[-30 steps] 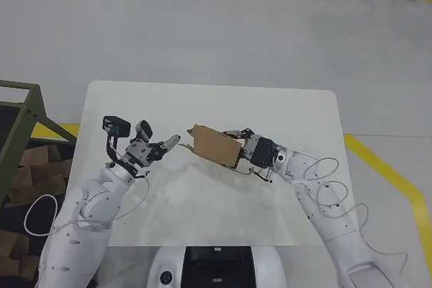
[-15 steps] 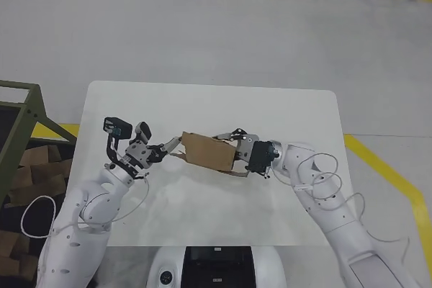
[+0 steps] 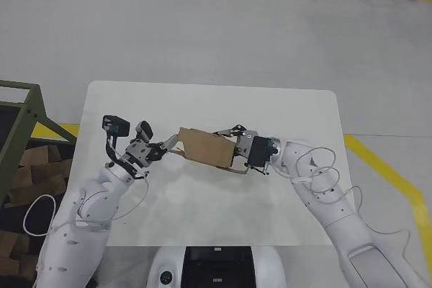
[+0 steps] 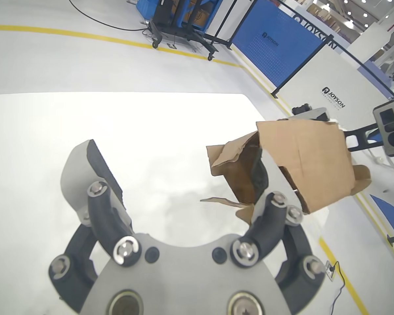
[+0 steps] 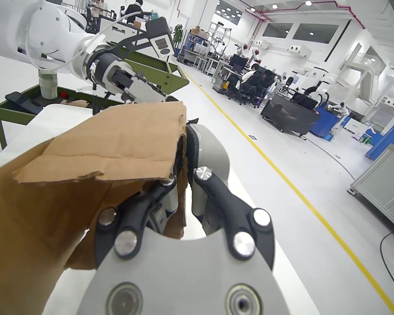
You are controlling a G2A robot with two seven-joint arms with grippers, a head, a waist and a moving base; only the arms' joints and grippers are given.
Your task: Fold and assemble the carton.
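**Two arms, one box.** The right end effector (image 5: 183, 155) is clamped on a side wall of the carton (image 3: 204, 147), at the box's 3 o'clock end as seen from above. It holds the brown shell near the middle of the desk (image 3: 201, 216), long axis running from 9 to 3. The shadow underneath suggests the carton is raised off the surface. The grip looks chosen to steady the carton like a fixture, so that its open end faces the other arm.

At the carton's 9 o'clock, the left end effector (image 4: 172, 162) stands with its jaws wide apart. One fingertip (image 4: 261, 172) reaches into the open mouth against a turned-in inner flap, and the other hangs over bare desk (nothing lies between the two). That placement suggests the finger is serving as a pusher rather than a clamp, tucking the flap inward while the right arm supplies the counter-hold.

The flaps at this end are ragged and only half turned in, and one hangs loose below the mouth, so the end is judged not yet closed. Another flap trails beneath the right end effector.

Off the desk at 9 o'clock stands a green rack (image 3: 14, 122) with cardboard pieces (image 3: 39, 162) under it.
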